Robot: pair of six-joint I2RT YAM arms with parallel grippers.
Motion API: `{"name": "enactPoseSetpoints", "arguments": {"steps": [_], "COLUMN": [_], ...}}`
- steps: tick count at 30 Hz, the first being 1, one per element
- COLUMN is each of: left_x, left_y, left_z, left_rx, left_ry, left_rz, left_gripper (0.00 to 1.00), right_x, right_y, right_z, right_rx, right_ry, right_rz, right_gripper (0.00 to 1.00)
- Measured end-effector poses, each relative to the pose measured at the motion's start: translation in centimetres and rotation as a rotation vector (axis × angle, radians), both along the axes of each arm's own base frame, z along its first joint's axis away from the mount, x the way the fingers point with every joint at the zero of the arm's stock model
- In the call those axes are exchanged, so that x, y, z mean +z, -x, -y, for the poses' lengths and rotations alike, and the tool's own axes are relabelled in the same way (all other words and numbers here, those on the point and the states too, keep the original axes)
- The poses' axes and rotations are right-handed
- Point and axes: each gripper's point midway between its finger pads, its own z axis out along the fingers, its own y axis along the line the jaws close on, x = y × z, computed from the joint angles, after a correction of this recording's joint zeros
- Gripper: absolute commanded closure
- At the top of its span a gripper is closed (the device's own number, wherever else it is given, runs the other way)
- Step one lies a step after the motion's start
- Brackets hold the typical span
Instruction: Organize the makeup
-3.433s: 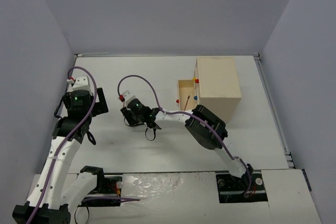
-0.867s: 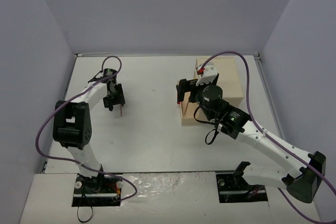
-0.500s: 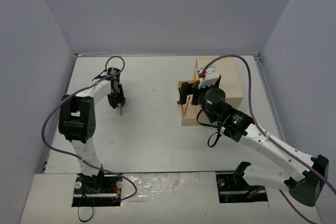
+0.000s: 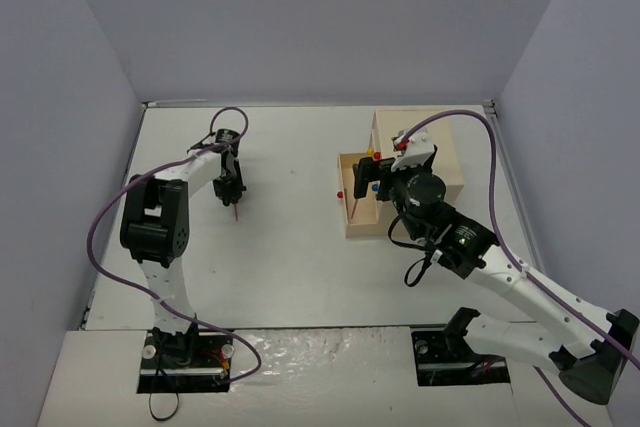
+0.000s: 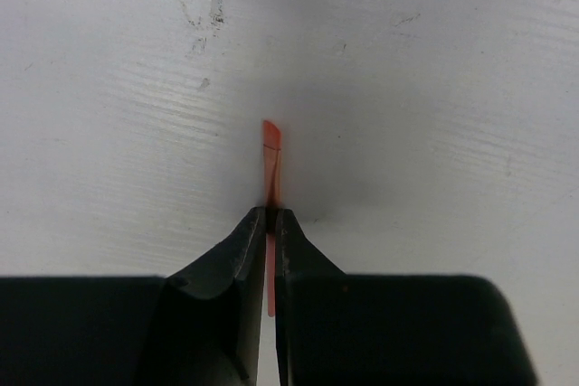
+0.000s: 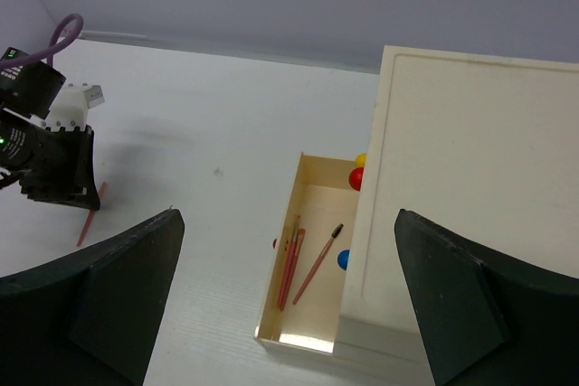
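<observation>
Fingers of the left gripper [image 4: 231, 193] look drawn close together in the top view, out on the far left part of the table [image 4: 290, 267]. A pink pencil [image 4: 235, 213] pokes out from under them toward the near side, though the grip itself is too small to make out here. The right gripper [image 4: 372, 183] hangs over the open drawer [image 4: 352, 222] of the wooden box [image 4: 425, 142], and its own wrist hides how its fingers stand. The left wrist view shows that grip plainly: the two black fingers [image 5: 246, 246] pinch the pink pencil [image 5: 271, 155] with barely a sliver of gap between them. The pencil runs up between the tips, and its free end reaches out past them over the white table [image 5: 407, 88]. The right wrist view shows that arm's fingers [image 6: 127, 287] spread wide, with nothing between them, well above the drawer [image 6: 308, 201]. It also shows the drawer's contents, which the top view barely gives: two pink pencils [image 6: 289, 264] side by side near the left wall, and a thin dark-tipped stick [image 6: 318, 264] lying diagonally beside them. Yellow, red and blue knobs [image 6: 355, 178] sit on the box front. At the left edge of this view, the pinched pencil [image 6: 90, 214] slants from the left gripper [image 6: 63, 196] down toward the table.
</observation>
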Motion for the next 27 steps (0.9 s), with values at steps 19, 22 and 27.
{"name": "enactPoseSetpoints", "arguments": {"steps": [19,22,27], "left_x": [16.0,17.9,15.3], "left_y": [0.2,-0.3,-0.9], "left_z": [27.0,30.5,33.6], "left_rx": [-0.29,-0.311,-0.298], "left_ry": [0.615,0.703,0.736], "left_rz": [0.407,0.439,0.394], "left_gripper": [0.96,0.84,0.54], "right_x": [2.0,2.0,2.4], "right_y": [0.5,0.1,-0.6], "right_z": [5.6,6.8,9.0], "right_rx": [-0.16,-0.195,-0.259], "right_ry": [0.005,0.012,0.012], "right_rz": [0.041,0.034,0.023], "right_gripper": [0.0,0.0,0.0]}}
